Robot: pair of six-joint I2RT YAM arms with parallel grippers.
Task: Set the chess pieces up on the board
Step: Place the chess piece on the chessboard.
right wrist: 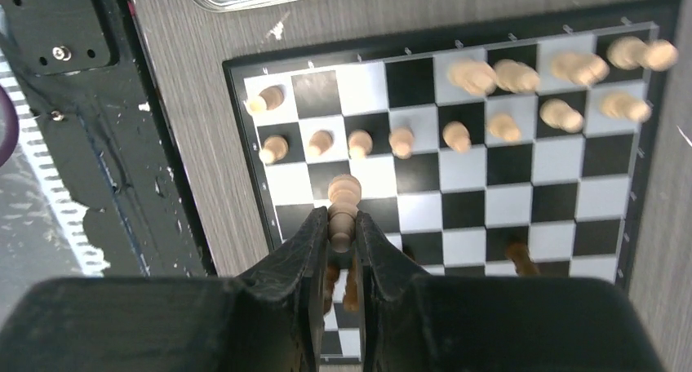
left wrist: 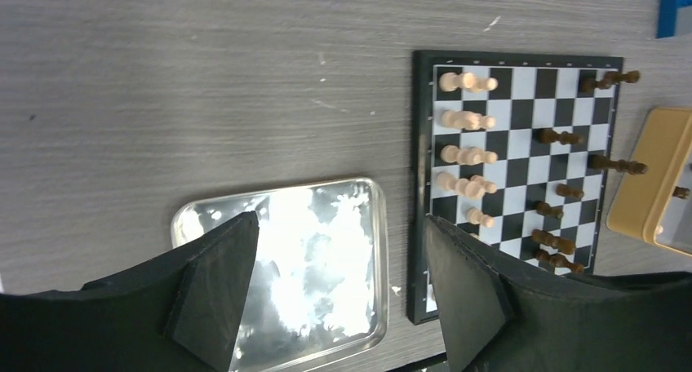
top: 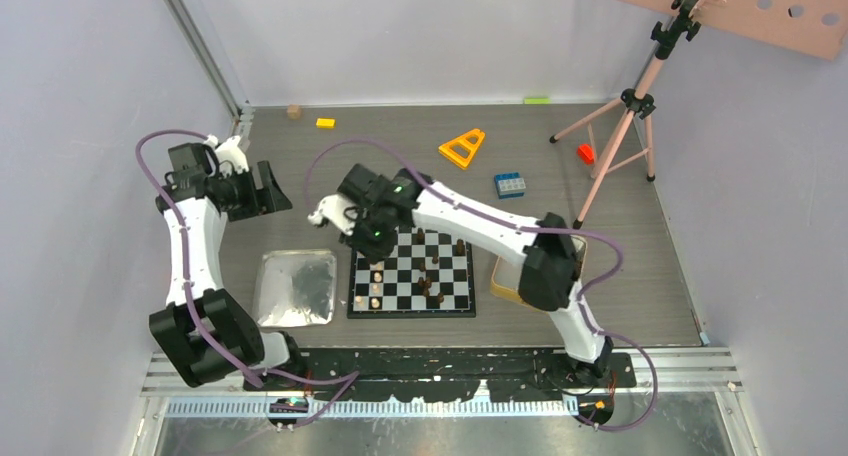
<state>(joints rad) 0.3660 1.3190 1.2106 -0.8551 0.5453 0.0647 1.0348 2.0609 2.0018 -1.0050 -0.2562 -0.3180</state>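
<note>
Pieces (right wrist: pixel 401 141) stand on the board (right wrist: pixel 481 201), tan on one side, brown opposite. Above the board, the right gripper (right wrist: pixel 341 225) pinches one tan piece (right wrist: pixel 343 194). Left of the board, beyond the tray (top: pixel 272 286), the left gripper (left wrist: pixel 340 225) hangs spread, empty.

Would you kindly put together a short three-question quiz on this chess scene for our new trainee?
1. True or false: the right gripper is shut on a light tan piece above the board.
2. In the top view, the silver tray lies: A) left of the board, B) right of the board, C) on the board.
3. Fill in: the left gripper is ___ and holds nothing.

Key: 1 true; 2 A; 3 open.
</note>
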